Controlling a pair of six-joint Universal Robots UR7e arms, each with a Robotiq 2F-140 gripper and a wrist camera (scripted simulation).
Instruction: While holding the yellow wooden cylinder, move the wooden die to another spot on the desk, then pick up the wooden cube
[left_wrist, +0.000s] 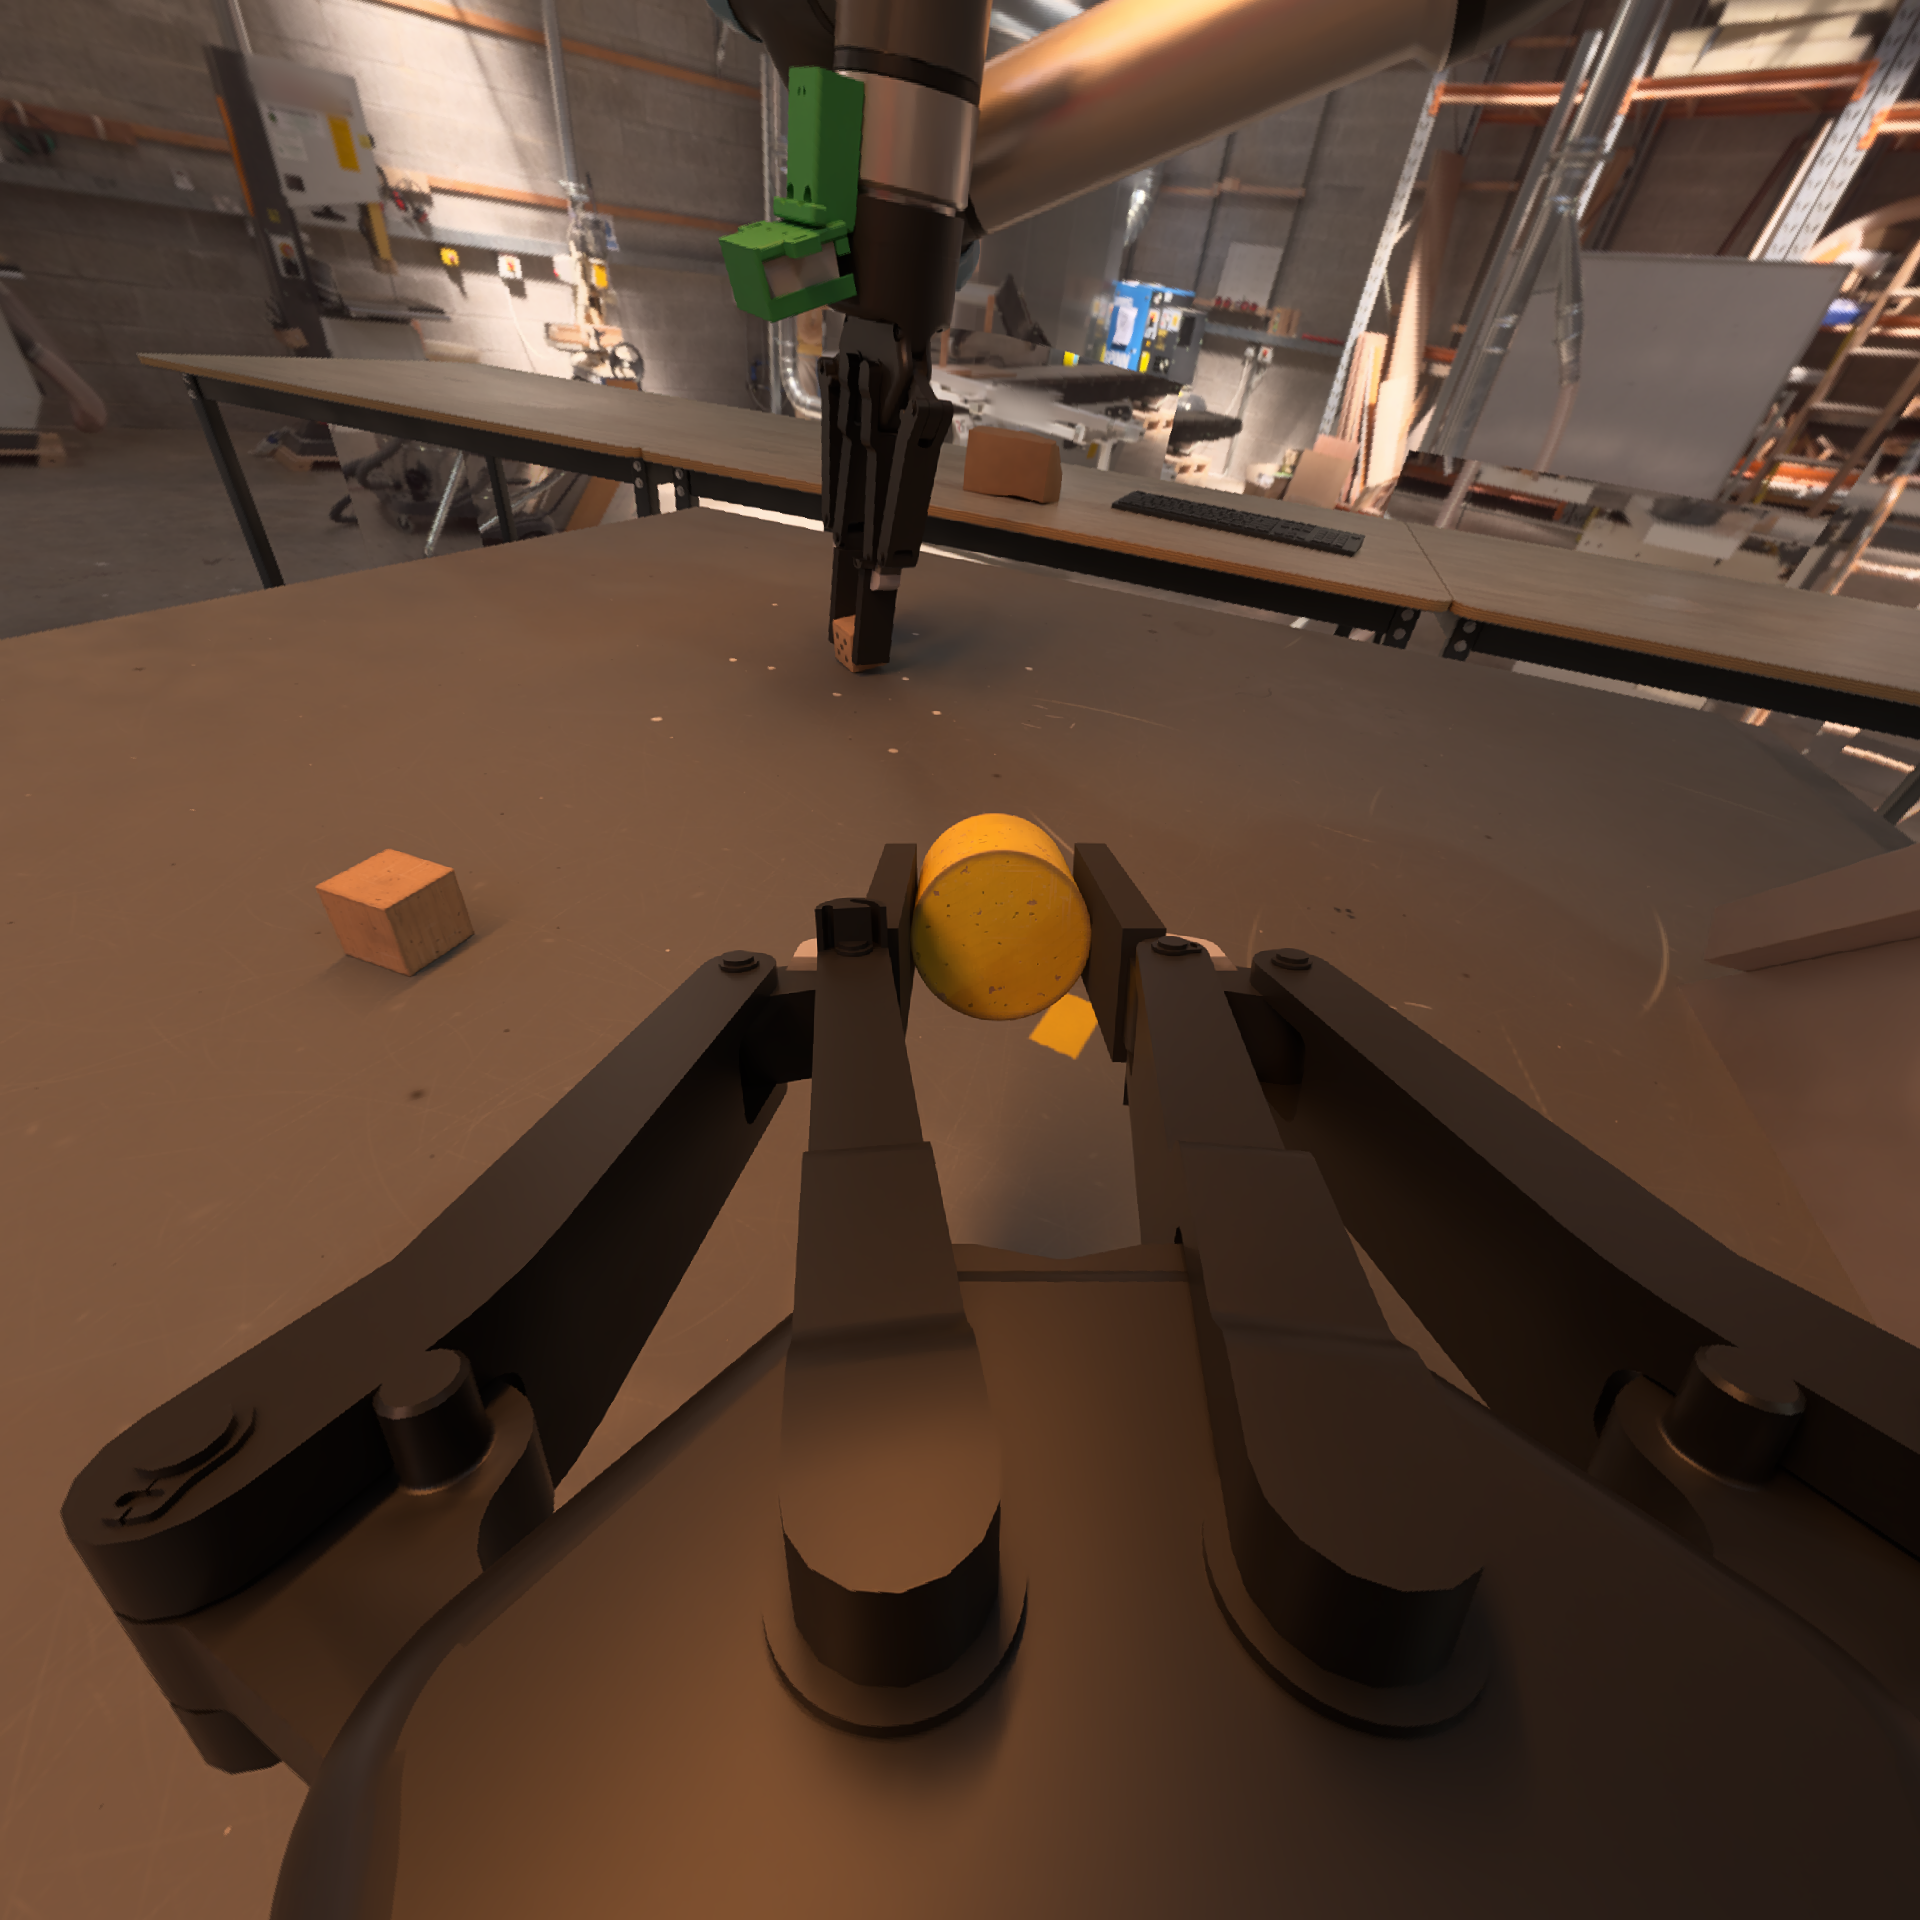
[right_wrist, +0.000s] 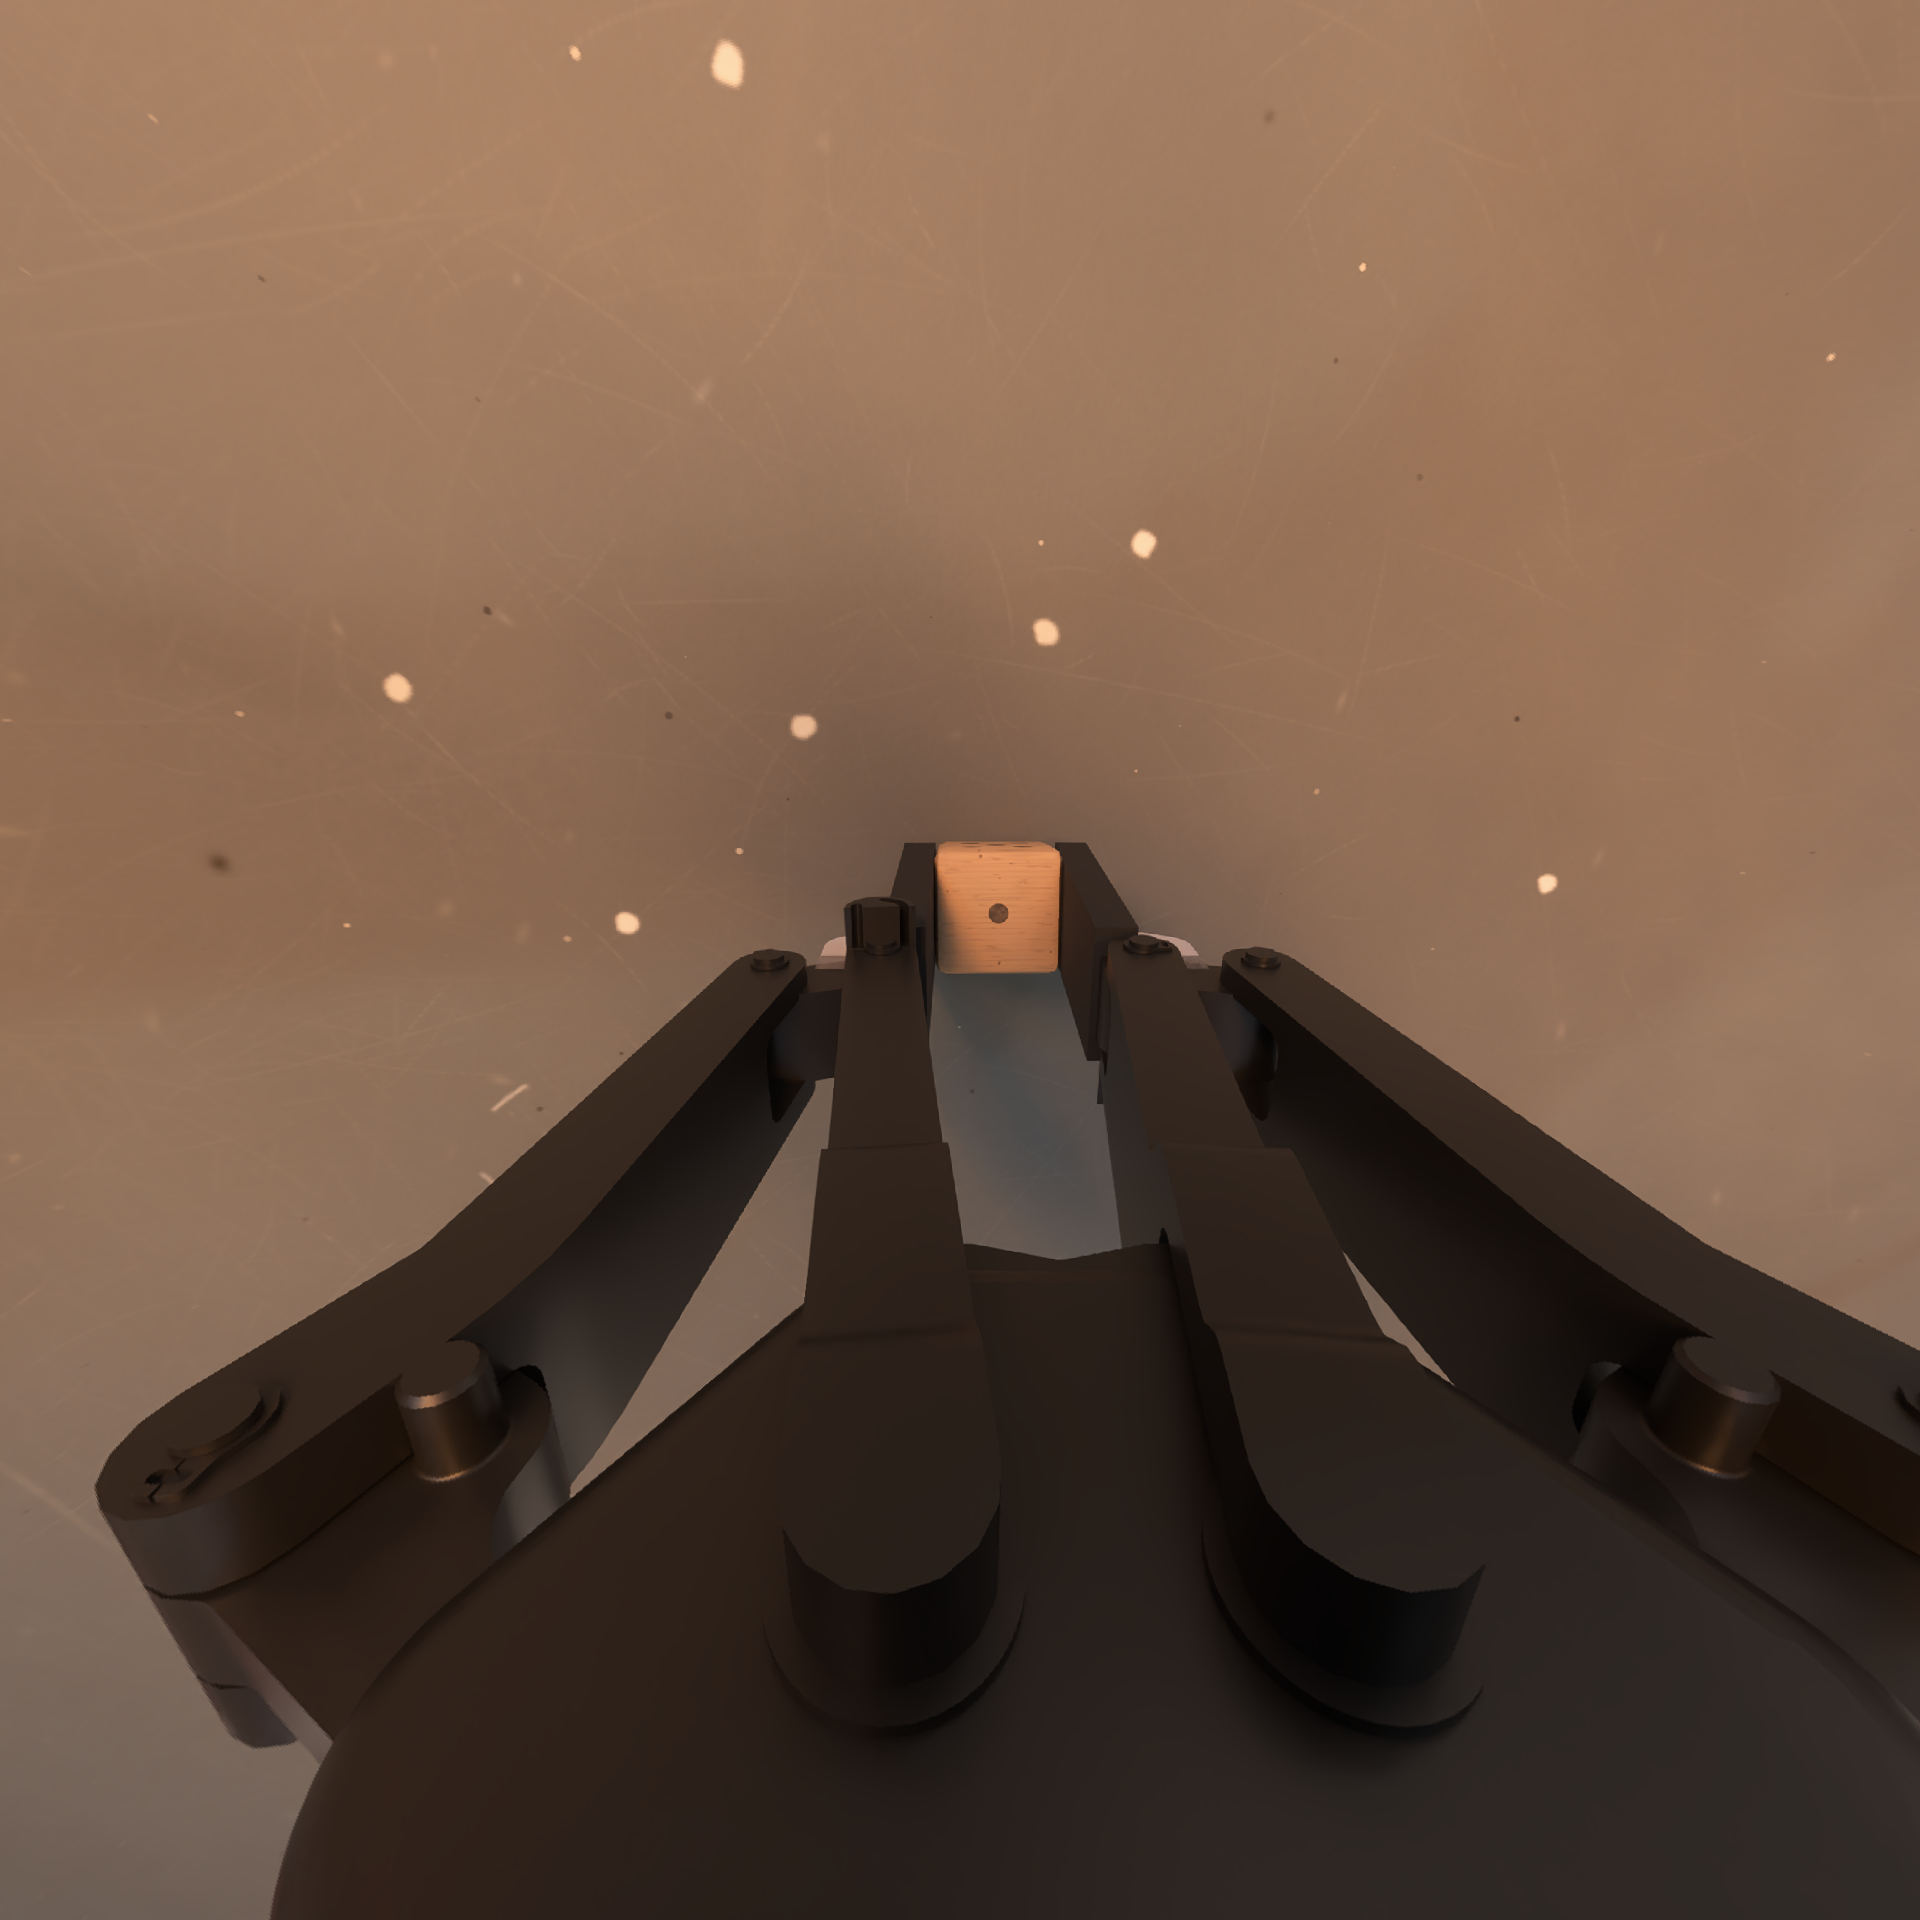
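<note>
Mid die-move: left gripper (left_wrist: 1000, 914) clamping yellow wooden cylinder (left_wrist: 1000, 920) above desk (left_wrist: 623, 1039), right gripper (right_wrist: 997, 904) pinching wooden die (right_wrist: 995, 914) at desk level; next, release, then wooden cube (left_wrist: 395, 909).

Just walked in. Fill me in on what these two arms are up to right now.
The left gripper is shut on the yellow wooden cylinder, holding it above the desk. Across the desk, the right gripper points straight down with the small wooden die clamped between its fingertips, at or just above the surface; contact cannot be told. The wooden cube sits untouched on the desk, apart from both grippers, so picking it up is not yet done.
</note>
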